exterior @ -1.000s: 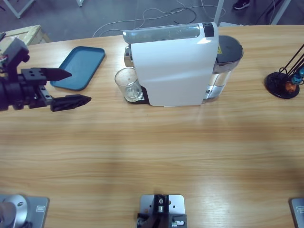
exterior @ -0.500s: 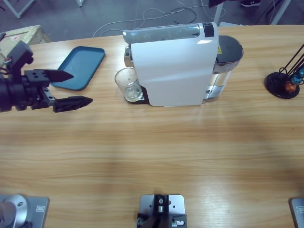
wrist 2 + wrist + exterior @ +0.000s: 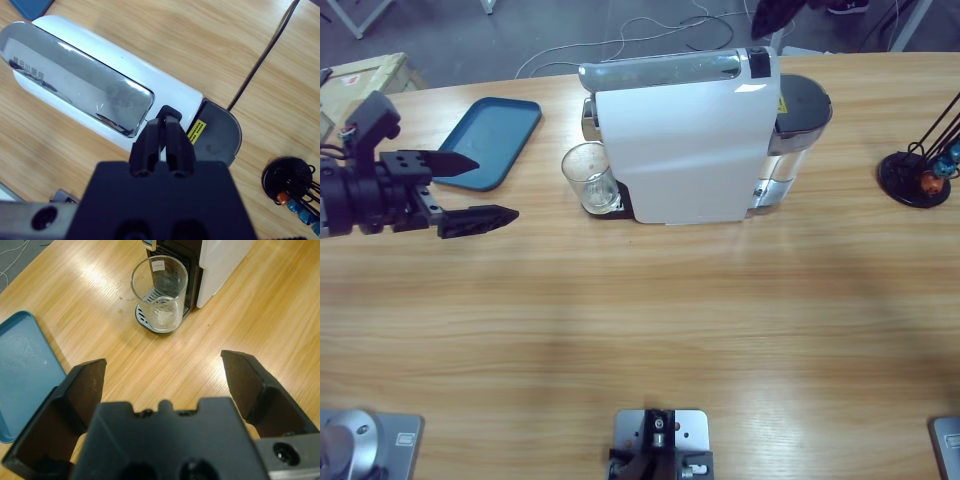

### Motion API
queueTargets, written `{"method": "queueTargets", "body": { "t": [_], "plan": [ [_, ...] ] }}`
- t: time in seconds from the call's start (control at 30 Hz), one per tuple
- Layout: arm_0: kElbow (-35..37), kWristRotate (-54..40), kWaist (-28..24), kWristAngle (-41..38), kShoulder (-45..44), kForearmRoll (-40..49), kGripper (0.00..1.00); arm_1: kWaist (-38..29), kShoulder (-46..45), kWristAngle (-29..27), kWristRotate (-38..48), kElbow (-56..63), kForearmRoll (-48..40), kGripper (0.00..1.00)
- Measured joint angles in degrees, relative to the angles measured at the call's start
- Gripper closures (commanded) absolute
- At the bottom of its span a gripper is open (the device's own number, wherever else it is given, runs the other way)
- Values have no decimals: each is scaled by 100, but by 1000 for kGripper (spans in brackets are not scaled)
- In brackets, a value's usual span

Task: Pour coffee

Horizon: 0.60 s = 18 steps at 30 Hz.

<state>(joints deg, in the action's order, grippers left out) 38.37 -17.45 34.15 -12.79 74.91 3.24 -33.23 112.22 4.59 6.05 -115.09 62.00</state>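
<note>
Currently 1 white machine (image 3: 685, 140) on counter (image 3: 640, 320), 1 glass (image 3: 590, 177) at its spout, 1 blue tray (image 3: 488, 142) beyond. Left end effector (image 3: 482, 186) spread wide nr tray; right end effector (image 3: 162, 131) pinched closed above machine, empty.

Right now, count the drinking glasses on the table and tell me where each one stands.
1. The clear glass tumbler stands upright on the drip tray at the front of the white coffee machine, right of the teal plastic tray. Others could be hidden behind the machine.
</note>
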Motion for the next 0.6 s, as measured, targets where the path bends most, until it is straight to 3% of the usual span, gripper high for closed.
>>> {"method": "queueTargets", "body": {
  "t": [0.6],
  "plan": [
    [0, 0, 0, 0, 44, -1, 9, 0, 44, -90, 0, 7, 14, 1000]
  ]
}}
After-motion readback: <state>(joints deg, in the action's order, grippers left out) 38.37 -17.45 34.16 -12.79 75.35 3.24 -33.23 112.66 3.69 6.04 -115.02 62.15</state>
